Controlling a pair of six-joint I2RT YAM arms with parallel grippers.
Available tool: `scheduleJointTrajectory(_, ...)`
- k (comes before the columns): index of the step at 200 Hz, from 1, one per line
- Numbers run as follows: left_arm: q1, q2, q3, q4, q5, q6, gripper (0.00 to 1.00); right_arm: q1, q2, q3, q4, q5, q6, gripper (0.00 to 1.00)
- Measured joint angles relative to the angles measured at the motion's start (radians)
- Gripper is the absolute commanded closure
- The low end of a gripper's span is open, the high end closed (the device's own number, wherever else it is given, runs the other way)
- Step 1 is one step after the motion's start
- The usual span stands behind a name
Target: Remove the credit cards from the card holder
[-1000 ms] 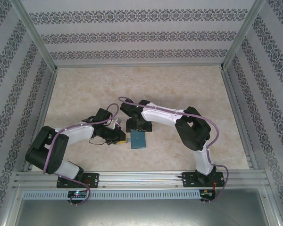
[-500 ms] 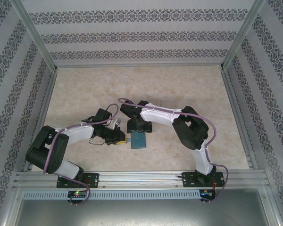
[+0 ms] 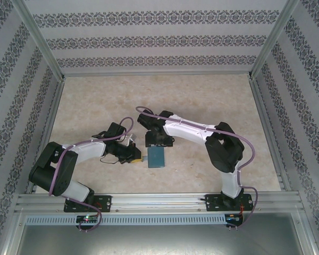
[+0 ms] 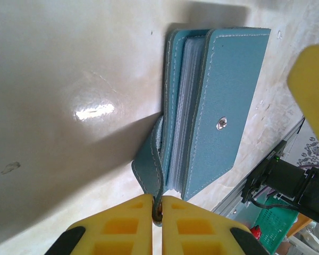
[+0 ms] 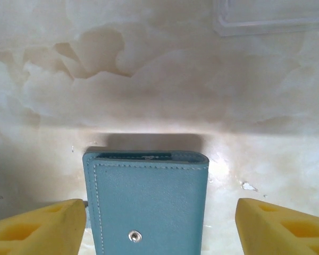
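The card holder (image 3: 156,158) is a teal-blue wallet lying closed on the table between the arms, its snap stud facing up. My left gripper (image 4: 157,210) is shut on the holder's strap (image 4: 148,170), next to the holder's left edge (image 3: 140,155). My right gripper (image 5: 160,223) hangs open above the card holder (image 5: 149,202), with one yellow finger (image 5: 37,228) close to its left edge and the other finger (image 5: 282,228) well off to the right. The credit cards are hidden inside; pale leaf edges (image 4: 189,106) show between the covers.
A clear plastic tray (image 5: 271,21) lies on the table beyond the holder. Patterned walls and metal posts ring the marbled tabletop (image 3: 202,101). The aluminium rail (image 3: 159,201) with both arm bases runs along the near edge.
The right arm's elbow has swung out to the right and its jaws have narrowed a little over the holder. The left arm and the holder have stayed put.
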Motion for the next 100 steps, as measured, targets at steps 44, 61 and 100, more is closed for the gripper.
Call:
scheduleJointTrajectory(44,0.0,0.0,-0.004,0.006,0.0,0.0,0.9,0.0,-0.01,-0.015,-0.001,0.0,0.001,0.17)
scheduleJointTrajectory(61,0.0,0.0,-0.006,0.007,0.0,0.0,0.9,0.0,0.002,-0.011,0.003,0.0,0.002,0.15)
scheduleJointTrajectory(100,0.0,0.0,-0.011,0.008,0.0,0.0,0.9,0.0,0.072,0.004,0.026,-0.001,0.005,0.14)
